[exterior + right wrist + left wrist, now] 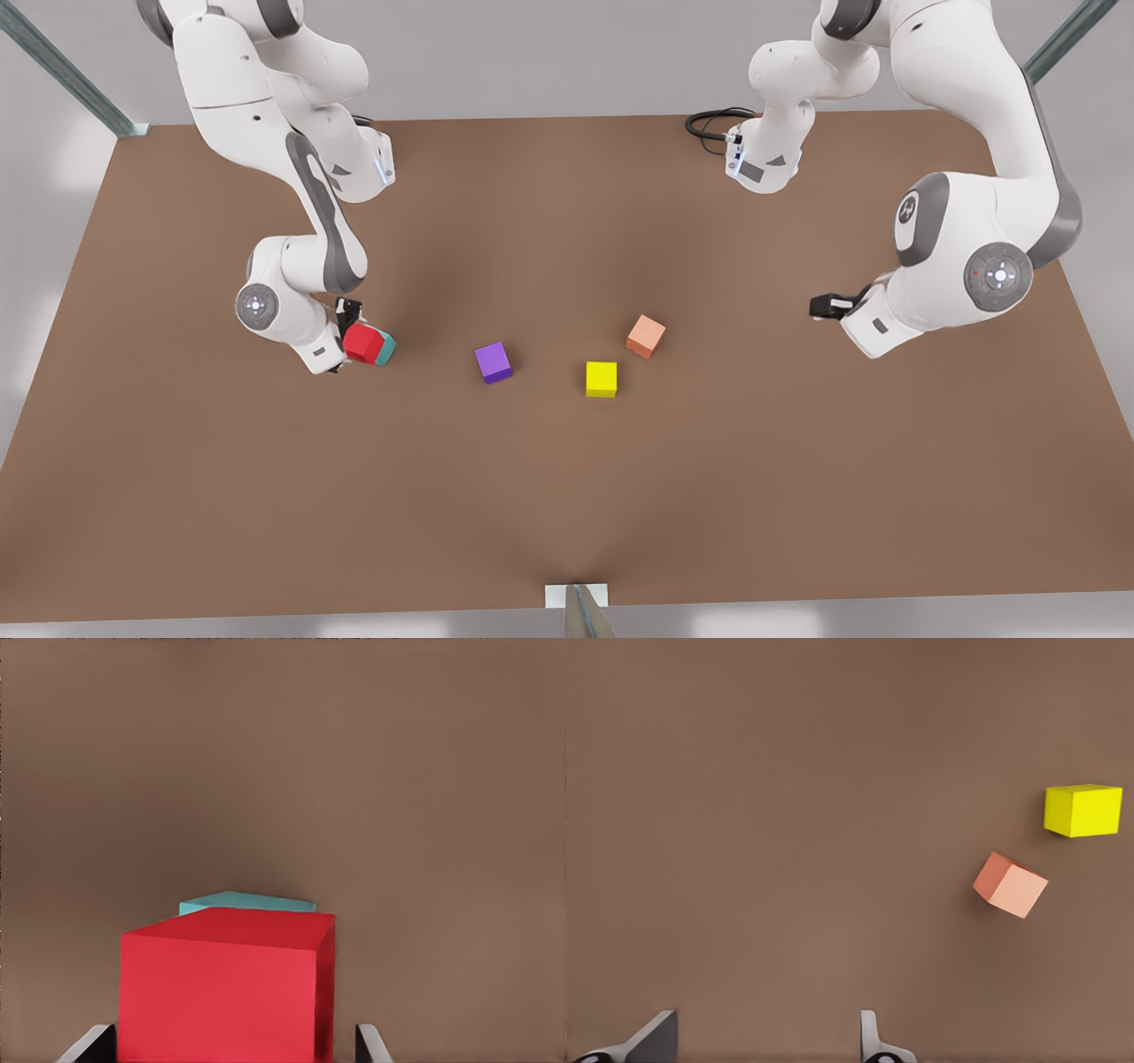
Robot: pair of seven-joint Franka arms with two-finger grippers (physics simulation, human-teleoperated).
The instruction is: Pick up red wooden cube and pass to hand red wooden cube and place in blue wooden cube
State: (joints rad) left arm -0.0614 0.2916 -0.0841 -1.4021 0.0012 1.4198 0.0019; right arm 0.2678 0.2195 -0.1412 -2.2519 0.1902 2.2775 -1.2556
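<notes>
The red wooden cube (362, 342) sits on top of the teal blue wooden cube (387, 351), covering most of it, at the front view's left. My right gripper (347, 337) straddles the red cube (226, 992). Its fingers are open: one fingertip (370, 1043) stands a little off the cube's side, and the other lies close along the opposite side. A strip of the blue cube (248, 901) shows just beyond the red one. My left gripper (817, 307) hangs open and empty (769, 1041) above the table at the front view's right.
A purple cube (493, 361), a yellow cube (601, 378) and a pale orange cube (646, 336) lie on the brown table (567, 496) between the two arms. The yellow cube (1083, 810) and orange cube (1010, 885) lie ahead of my left gripper.
</notes>
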